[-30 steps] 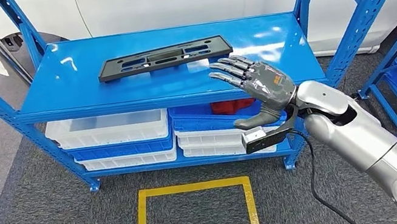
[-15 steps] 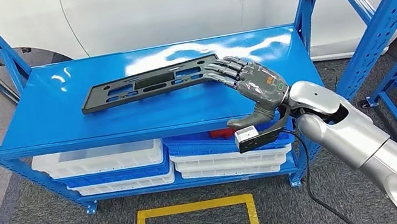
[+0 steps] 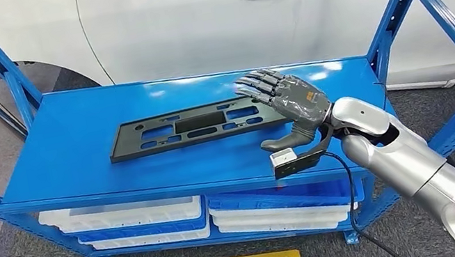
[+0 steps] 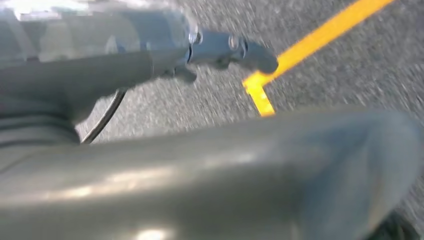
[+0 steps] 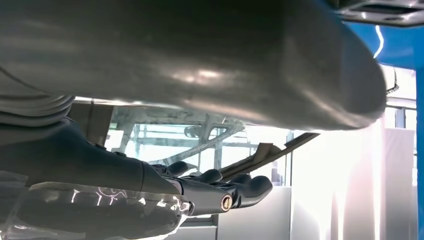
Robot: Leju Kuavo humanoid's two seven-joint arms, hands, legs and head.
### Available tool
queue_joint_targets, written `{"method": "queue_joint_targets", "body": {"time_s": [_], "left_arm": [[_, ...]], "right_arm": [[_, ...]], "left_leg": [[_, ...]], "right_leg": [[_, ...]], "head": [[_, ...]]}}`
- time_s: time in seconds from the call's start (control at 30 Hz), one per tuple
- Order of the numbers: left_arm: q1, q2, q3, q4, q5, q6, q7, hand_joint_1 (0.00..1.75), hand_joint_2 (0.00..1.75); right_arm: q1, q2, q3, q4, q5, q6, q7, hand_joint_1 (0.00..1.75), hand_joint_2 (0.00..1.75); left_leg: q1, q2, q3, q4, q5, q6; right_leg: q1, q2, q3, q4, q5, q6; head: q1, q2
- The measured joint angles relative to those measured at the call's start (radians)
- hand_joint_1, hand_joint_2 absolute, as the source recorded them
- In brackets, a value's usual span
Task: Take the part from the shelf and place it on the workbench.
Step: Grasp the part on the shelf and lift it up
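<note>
The long flat black plastic part [image 3: 192, 125] lies lengthwise mid-shelf on the blue metal shelf [image 3: 76, 169]. The right hand [image 3: 287, 104] hovers at its right end, fingers spread and holding nothing, thumb low, seemingly ready to clasp that end.

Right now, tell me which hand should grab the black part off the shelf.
Right. The right hand is open at the black part's near end on the blue shelf; the left hand hangs over the floor.
</note>
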State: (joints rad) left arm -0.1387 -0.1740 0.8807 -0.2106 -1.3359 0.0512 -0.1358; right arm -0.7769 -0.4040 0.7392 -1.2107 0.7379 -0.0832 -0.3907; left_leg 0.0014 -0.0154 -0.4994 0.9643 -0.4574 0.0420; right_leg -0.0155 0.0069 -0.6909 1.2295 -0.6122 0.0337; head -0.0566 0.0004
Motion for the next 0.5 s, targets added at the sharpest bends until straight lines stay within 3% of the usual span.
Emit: {"method": "queue_joint_targets", "body": {"time_s": [0.03, 0.1, 0.13, 0.17, 0.27, 0.33, 0.4, 0.43, 0.47, 0.5], "left_arm": [[0.000, -0.001, 0.000, 0.000, 0.000, 0.000, -0.001, 0.00, 0.00], [0.000, -0.004, 0.000, 0.001, -0.002, 0.001, -0.002, 0.00, 0.00], [-0.001, -0.005, 0.000, 0.002, -0.002, 0.001, -0.003, 0.00, 0.00], [-0.003, -0.006, -0.001, 0.002, -0.003, 0.002, -0.003, 0.00, 0.00], [-0.009, -0.005, -0.001, 0.003, -0.003, 0.003, -0.005, 0.00, 0.00], [-0.011, -0.004, -0.002, 0.003, -0.003, 0.004, -0.008, 0.00, 0.00], [-0.011, -0.004, -0.003, 0.003, -0.004, 0.002, -0.011, 0.00, 0.00], [-0.010, -0.004, -0.004, 0.003, -0.005, 0.001, -0.012, 0.00, 0.00], [-0.010, -0.004, -0.006, 0.003, -0.006, 0.000, -0.013, 0.00, 0.00], [-0.009, -0.004, -0.008, 0.003, -0.006, -0.001, -0.013, 0.00, 0.00]], "right_arm": [[0.004, 0.000, 0.000, 0.001, -0.001, 0.000, -0.002, 0.00, 0.00], [0.012, 0.000, 0.002, 0.006, -0.003, -0.002, -0.007, 0.00, 0.00], [0.014, 0.002, 0.004, 0.009, -0.006, -0.004, -0.010, 0.00, 0.00], [0.017, 0.004, 0.006, 0.013, -0.008, -0.006, -0.013, 0.00, 0.00], [0.021, 0.025, 0.011, 0.026, -0.014, -0.018, -0.020, 0.00, 0.00], [0.025, 0.048, 0.015, 0.037, -0.014, -0.029, -0.016, 0.00, 0.87], [0.042, 0.074, 0.021, 0.049, -0.007, -0.046, -0.004, 0.00, 1.75], [0.055, 0.087, 0.024, 0.056, -0.001, -0.057, 0.004, 0.00, 1.75], [0.069, 0.099, 0.028, 0.061, 0.006, -0.068, 0.011, 0.00, 1.75], [0.084, 0.110, 0.031, 0.066, 0.012, -0.079, 0.016, 0.00, 1.75]], "left_leg": [[-0.002, -0.001, 0.016, 0.000, -0.012, 0.000], [-0.006, -0.002, 0.040, 0.002, -0.035, -0.004], [-0.008, -0.003, 0.045, 0.002, -0.046, -0.009], [-0.009, -0.003, 0.050, 0.006, -0.052, -0.014], [-0.010, -0.002, 0.050, 0.032, -0.056, -0.029], [-0.006, 0.000, 0.008, 0.110, -0.076, -0.040], [0.001, 0.003, -0.072, 0.233, -0.132, -0.054], [0.005, 0.003, -0.110, 0.278, -0.156, -0.059], [0.008, 0.004, -0.134, 0.295, -0.162, -0.063], [0.010, 0.006, -0.141, 0.275, -0.140, -0.065]], "right_leg": [[0.002, -0.001, 0.002, -0.059, 0.048, -0.006], [0.011, -0.002, 0.017, -0.186, 0.191, -0.024], [0.015, -0.002, 0.023, -0.223, 0.239, -0.032], [0.018, 0.000, 0.026, -0.241, 0.264, -0.039], [0.014, 0.004, 0.040, -0.248, 0.263, -0.052], [0.009, 0.004, 0.052, -0.253, 0.257, -0.060], [0.008, 0.004, 0.057, -0.253, 0.249, -0.065], [0.008, 0.004, 0.060, -0.252, 0.244, -0.064], [0.008, 0.004, 0.063, -0.251, 0.239, -0.063], [0.007, 0.004, 0.067, -0.249, 0.234, -0.061]], "head": [[0.000, 0.000], [0.000, 0.000], [0.000, 0.000], [0.000, 0.000], [0.000, 0.000], [0.000, 0.000], [0.000, 0.000], [0.000, 0.000], [0.000, 0.000], [0.000, 0.000]]}}
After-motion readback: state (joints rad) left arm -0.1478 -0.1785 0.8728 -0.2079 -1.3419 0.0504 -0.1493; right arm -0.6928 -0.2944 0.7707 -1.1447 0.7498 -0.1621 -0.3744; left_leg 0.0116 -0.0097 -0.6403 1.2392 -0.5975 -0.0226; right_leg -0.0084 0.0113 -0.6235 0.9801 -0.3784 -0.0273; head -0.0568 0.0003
